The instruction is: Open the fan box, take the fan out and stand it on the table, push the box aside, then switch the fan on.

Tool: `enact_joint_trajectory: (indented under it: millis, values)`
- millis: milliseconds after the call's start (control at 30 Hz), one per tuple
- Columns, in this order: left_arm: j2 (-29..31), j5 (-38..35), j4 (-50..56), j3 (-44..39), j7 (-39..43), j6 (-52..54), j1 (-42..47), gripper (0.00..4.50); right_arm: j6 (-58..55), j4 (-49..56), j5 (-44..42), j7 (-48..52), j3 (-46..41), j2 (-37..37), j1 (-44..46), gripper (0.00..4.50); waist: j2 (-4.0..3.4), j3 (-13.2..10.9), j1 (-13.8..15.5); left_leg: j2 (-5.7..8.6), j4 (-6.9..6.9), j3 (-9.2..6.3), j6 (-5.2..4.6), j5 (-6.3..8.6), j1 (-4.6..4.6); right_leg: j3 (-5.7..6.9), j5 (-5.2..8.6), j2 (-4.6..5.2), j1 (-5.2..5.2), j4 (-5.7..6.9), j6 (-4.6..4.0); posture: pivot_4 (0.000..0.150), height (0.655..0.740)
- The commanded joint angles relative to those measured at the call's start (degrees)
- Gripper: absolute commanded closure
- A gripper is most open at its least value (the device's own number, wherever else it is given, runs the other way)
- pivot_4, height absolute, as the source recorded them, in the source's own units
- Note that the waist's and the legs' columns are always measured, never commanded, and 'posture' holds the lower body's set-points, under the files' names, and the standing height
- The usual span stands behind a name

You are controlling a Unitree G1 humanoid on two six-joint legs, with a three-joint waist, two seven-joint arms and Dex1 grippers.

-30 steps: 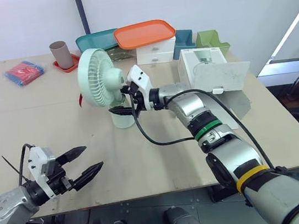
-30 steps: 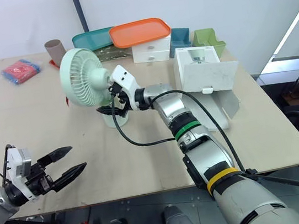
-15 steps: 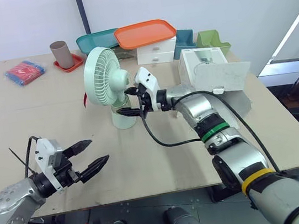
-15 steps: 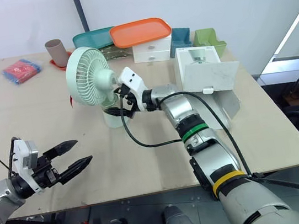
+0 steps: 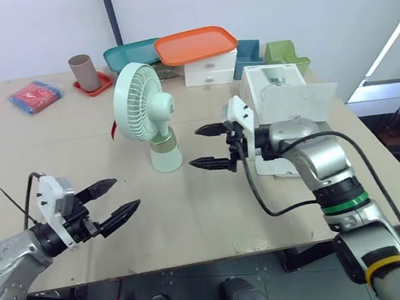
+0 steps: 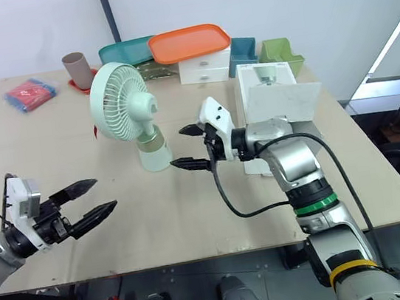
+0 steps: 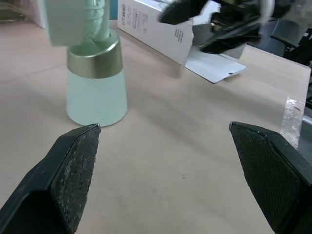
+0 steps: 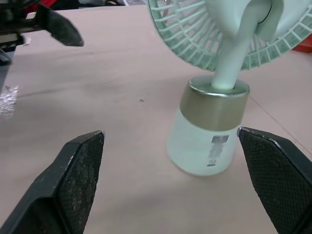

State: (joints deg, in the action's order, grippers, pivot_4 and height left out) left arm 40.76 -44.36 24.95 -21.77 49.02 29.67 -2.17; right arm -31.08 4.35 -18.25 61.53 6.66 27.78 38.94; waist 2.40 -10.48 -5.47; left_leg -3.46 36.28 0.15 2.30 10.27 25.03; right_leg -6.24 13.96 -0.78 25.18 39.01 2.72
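Left eye view, contents as they stand.

- Fan (image 5: 145,110): pale green and out of its carton. It stands upright on the table (image 5: 196,225), centre-rear, with its cylindrical base (image 5: 166,155) flat on the board.
- Fan box (image 5: 272,80): white, lying to the fan's right and apart from it, flap (image 5: 301,103) raised open. The right forearm crosses in front of it. A white drawer unit (image 5: 211,68) and a green bin (image 5: 283,54) sit close behind.
- Right gripper (image 5: 198,148): fingers spread wide and holding nothing. It is just beside the base on its right, not touching.
- Left gripper (image 5: 125,192): fingers likewise apart and empty. It is low over the near-left of the table, well apart from the fan.
- Black cable (image 5: 263,204): sags from the right wrist towards the table.

Status, judged: the fan is extracted and stood. The box shove and the switch-on look outstanding. The switch's position cannot be told.

Hazards, judged:
- The head is broad over a narrow base, so a press high up or a sideways brush from a finger could topple the fan.
- The box could ram the drawer unit if shoved rearward, or leave the table edge if shoved rightward.
- The slack cable could snag the flap or drag the base.
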Motion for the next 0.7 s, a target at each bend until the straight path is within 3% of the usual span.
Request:
enact_joint_trajectory:
  millis: [33, 333, 700]
  values:
    - [2.3, 0.6, -5.2, -7.7, 2.7, -4.5, 0.3, 0.00, -7.7, 14.9, -7.8, -2.9, -7.2, 3.3, -4.3, 0.04, -0.01, 0.0, 0.1, 0.00, 0.00, 0.00, 0.00, 0.00, -0.01, 0.01, 0.02, 0.00, -0.02, 0.00, -0.01, 0.150, 0.7400]
    - [4.2, 2.7, -7.2, -11.4, 6.3, -7.7, -2.7, 0.00, -6.6, 18.8, -9.1, -3.2, -11.2, 6.4, -11.2, 0.04, 0.01, 0.0, 0.0, -0.02, 0.01, 0.02, 0.00, 0.00, -0.05, 0.01, 0.10, -0.01, 0.02, 0.01, -0.33, 0.150, 0.7400]
    - [2.9, 4.2, -8.1, -8.7, 7.6, -9.8, -2.1, 0.00, -3.3, 20.2, -8.3, -4.9, -9.7, 7.6, -16.8, 0.04, 0.03, 0.0, 0.3, 0.03, 0.02, 0.07, 0.00, 0.00, -0.04, -0.02, 0.15, 0.08, 0.00, -0.01, -0.30, 0.150, 0.7400]
